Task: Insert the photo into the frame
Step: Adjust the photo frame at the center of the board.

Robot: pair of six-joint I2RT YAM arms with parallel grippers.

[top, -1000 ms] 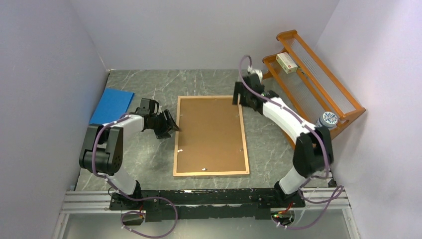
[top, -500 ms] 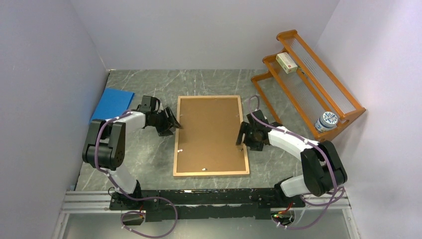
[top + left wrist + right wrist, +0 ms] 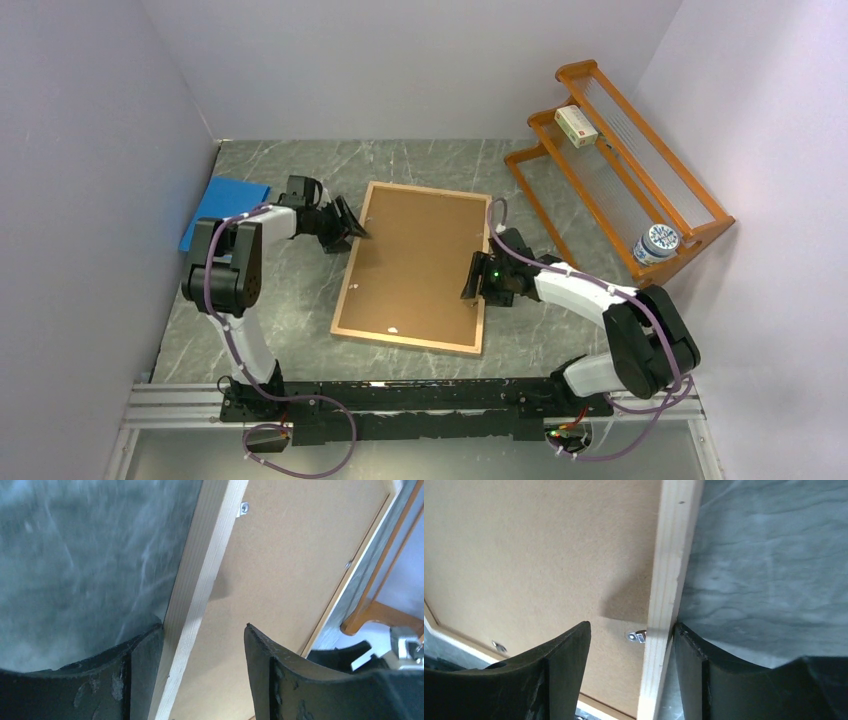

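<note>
The frame (image 3: 351, 268) lies face down and askew on the table, with the brown backing panel (image 3: 415, 262) filling it. The photo is not in view. My left gripper (image 3: 352, 222) is open and straddles the frame's left border near the far corner. In the left wrist view (image 3: 204, 627) one finger rests against the border's outer side (image 3: 200, 575) and the other hangs over the backing. My right gripper (image 3: 477, 284) is open and straddles the right border (image 3: 671, 555). In the right wrist view (image 3: 631, 625) one finger is outside the border, beside a metal clip (image 3: 636, 637).
A plain blue sheet (image 3: 225, 210) lies at the far left. An orange slatted rack (image 3: 620, 150) stands at the right, holding a small box (image 3: 576, 126) and a blue-and-white jar (image 3: 657, 241). Walls close in on three sides.
The right arm came from the frame's far right corner down to its right edge. The left gripper moved farther along the left edge. The frame turned, its near end swinging left.
</note>
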